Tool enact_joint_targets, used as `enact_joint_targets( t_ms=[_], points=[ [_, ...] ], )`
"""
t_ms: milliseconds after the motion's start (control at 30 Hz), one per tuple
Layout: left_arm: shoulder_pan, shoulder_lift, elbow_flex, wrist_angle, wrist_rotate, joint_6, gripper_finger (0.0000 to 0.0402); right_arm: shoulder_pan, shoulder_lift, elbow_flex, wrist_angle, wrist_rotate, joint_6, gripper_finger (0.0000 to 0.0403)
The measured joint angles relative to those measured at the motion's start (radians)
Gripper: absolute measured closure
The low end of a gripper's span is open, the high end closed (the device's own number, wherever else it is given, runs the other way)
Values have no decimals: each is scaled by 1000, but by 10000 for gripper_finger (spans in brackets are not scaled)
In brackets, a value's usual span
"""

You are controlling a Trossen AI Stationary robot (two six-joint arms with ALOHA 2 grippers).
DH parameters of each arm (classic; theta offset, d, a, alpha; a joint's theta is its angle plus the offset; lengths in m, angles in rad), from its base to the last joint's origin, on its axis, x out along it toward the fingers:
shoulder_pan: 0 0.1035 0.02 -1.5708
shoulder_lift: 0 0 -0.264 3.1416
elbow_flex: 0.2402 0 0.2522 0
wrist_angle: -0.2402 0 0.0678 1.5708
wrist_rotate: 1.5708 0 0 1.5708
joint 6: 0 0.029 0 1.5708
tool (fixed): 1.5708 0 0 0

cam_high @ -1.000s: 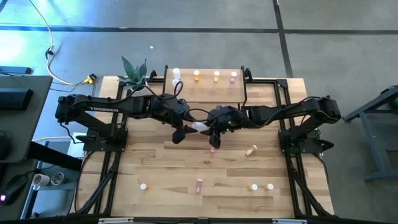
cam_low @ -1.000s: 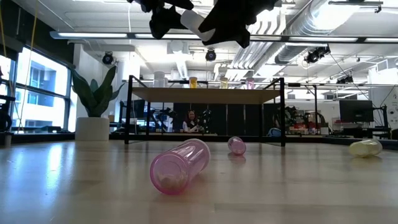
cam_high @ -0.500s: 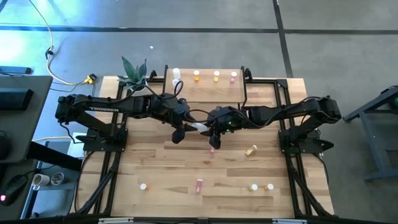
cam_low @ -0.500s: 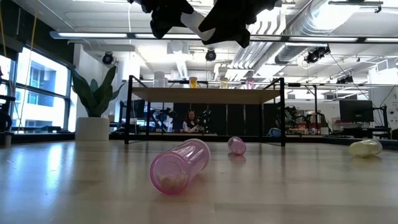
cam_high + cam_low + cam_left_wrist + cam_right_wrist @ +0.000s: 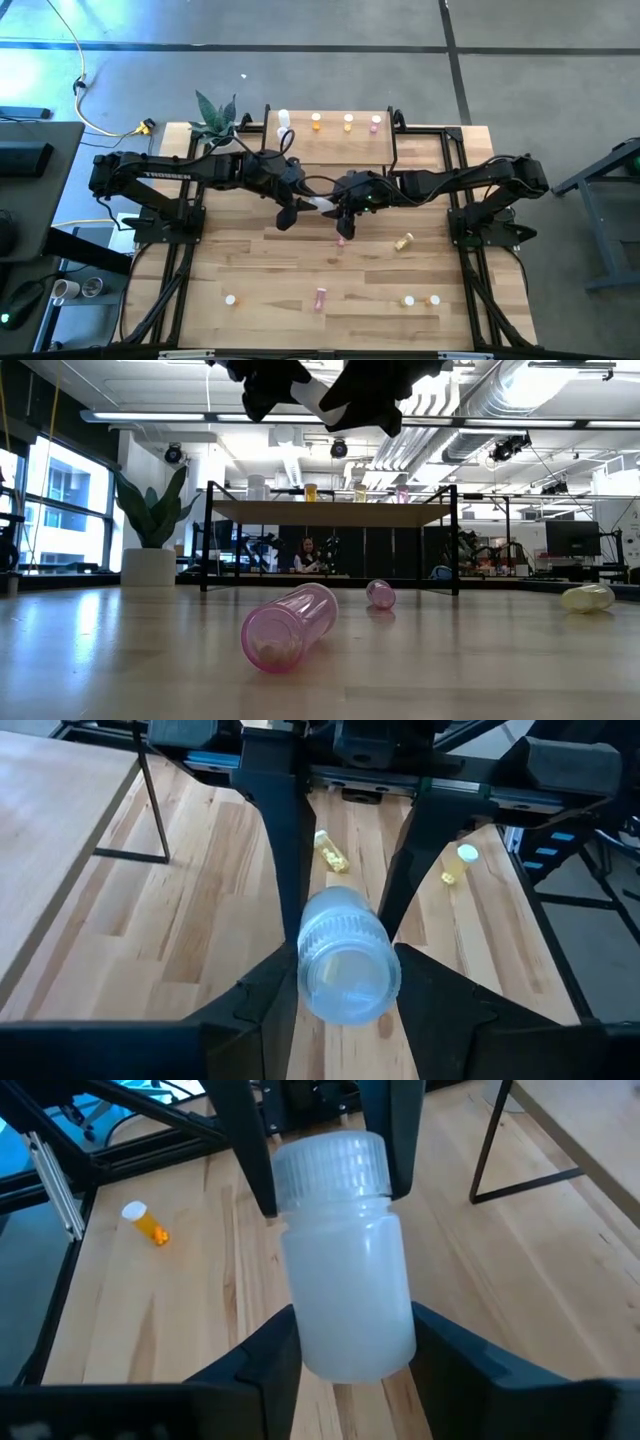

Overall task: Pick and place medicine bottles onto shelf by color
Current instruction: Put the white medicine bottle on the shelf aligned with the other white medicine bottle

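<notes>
1. Near the front edge of the desk [image 5: 250,270], a pink bottle [image 5: 288,626] lay on its side, with 3 small capped bottles standing along the same edge.
2. Above the desk's middle, both grippers met on 1 white bottle [image 5: 322,204]. The left gripper [image 5: 292,209] had its fingers [image 5: 262,1005] closed narrowly on the capped end, and the right gripper [image 5: 343,212] had its fingers [image 5: 448,1342] against the body.
3. Just below them lay another pink bottle [image 5: 341,240], and a yellow bottle [image 5: 404,241] lay toward the right edge.
4. At the far edge, the shelf [image 5: 330,140] carried 2 white, 1 orange, 1 yellow and 1 pink bottle.
</notes>
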Motion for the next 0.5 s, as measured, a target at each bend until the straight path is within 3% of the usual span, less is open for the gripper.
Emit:
enact_joint_targets(
  t_ms=[233,500],
  points=[
    [48,0,0,-8,4,-3,263,-35,0,0,-1,7,4,192],
    [119,0,0,-68,2,-2,262,-110,-28,0,-40,-9,-6,181]
  ],
)
